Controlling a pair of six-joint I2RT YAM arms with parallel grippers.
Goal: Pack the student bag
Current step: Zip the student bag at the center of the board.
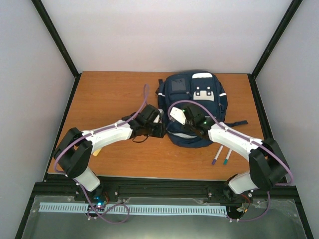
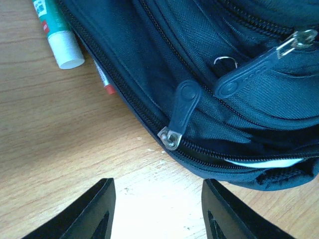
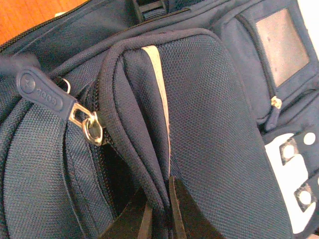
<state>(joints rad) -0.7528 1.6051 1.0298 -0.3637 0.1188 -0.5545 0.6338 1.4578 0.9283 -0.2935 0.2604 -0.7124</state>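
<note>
The student bag (image 1: 194, 107), navy with white patches, lies flat at the back middle of the table. My right gripper (image 1: 185, 118) rests on its front. In the right wrist view this gripper (image 3: 162, 199) is shut on a raised fold of the bag's pocket flap (image 3: 149, 114), beside a metal zipper slider (image 3: 89, 124) and an unzipped gap. My left gripper (image 1: 158, 130) hovers at the bag's near left corner. Its jaws (image 2: 157, 186) stand open over bare wood, just short of a zipper pull (image 2: 174, 132) on the bag's edge (image 2: 209, 74), holding nothing.
A glue stick (image 2: 60, 35) and a red-tipped pen (image 2: 105, 83) lie against the bag's left side. Two pens (image 1: 222, 155) lie on the table right of the bag, near the right arm. A small yellowish item (image 1: 95, 152) sits by the left arm.
</note>
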